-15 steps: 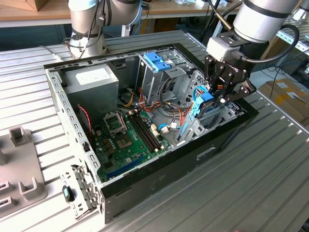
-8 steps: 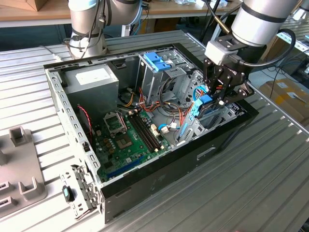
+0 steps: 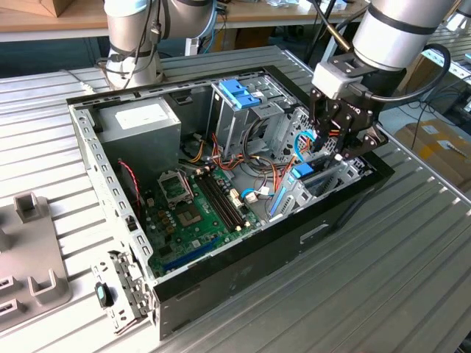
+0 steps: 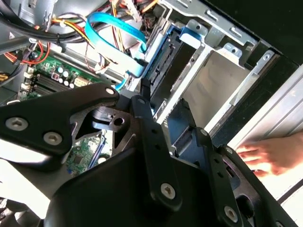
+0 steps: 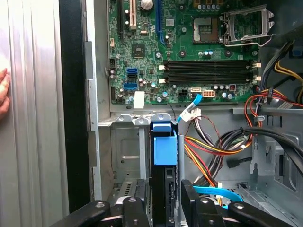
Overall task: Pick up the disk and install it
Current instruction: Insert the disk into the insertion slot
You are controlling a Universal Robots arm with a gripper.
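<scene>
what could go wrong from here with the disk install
1. The grey metal disk with light-blue plastic rails, held in the gripper, could jam against the metal bay wall if tilted.
2. The orange and yellow cable bundle beside it may get pinched.
3. A person's hand lies near the arm's path.

**Open desktop chassis on the bench**

Exterior view. A black rectangular metal computer case (image 3: 243, 276), lid off, rests on a ribbed aluminium table (image 3: 397, 294). Centre: green motherboard (image 3: 193, 215). Upper left: grey metal power-supply box (image 3: 140, 123). Upper centre: blue plastic latch (image 3: 240, 93) atop a bare metal cage (image 3: 224, 121). The exterior view's left edge: grey plastic fixture (image 3: 29, 254).
</scene>
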